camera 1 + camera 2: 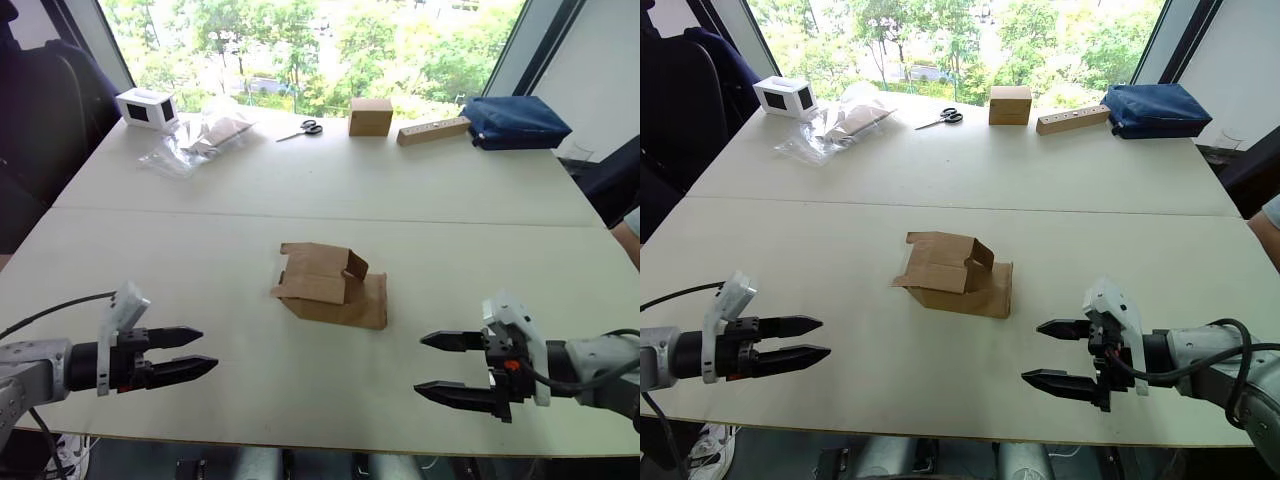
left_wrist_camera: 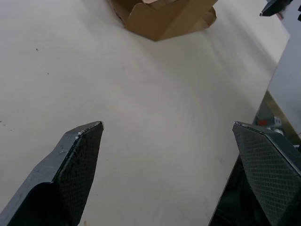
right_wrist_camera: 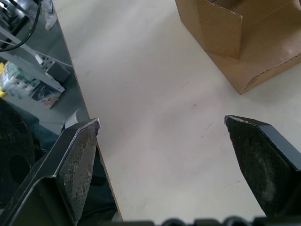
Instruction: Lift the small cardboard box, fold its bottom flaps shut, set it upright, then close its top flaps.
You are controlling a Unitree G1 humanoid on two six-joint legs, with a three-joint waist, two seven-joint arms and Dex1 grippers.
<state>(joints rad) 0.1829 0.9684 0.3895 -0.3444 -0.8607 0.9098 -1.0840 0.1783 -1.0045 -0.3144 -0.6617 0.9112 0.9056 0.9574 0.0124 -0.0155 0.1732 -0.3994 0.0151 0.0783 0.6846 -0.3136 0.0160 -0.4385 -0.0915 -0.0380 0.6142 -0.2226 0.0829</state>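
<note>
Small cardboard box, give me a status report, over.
Left gripper and right gripper open, empty, flanking. Small cardboard box lying on the table, flaps loose, untouched. Nothing between grippers and box.

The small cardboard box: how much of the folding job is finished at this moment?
Nothing looks done. The small cardboard box lies on the table with its flaps loose, not upright. Nothing is in hand: the left gripper and right gripper are open and apart from it. Lifting, bottom flaps, setting upright and top flaps remain.

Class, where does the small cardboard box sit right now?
The small cardboard box lies mid-table, ahead of and between the left gripper and right gripper, touching neither.
</note>
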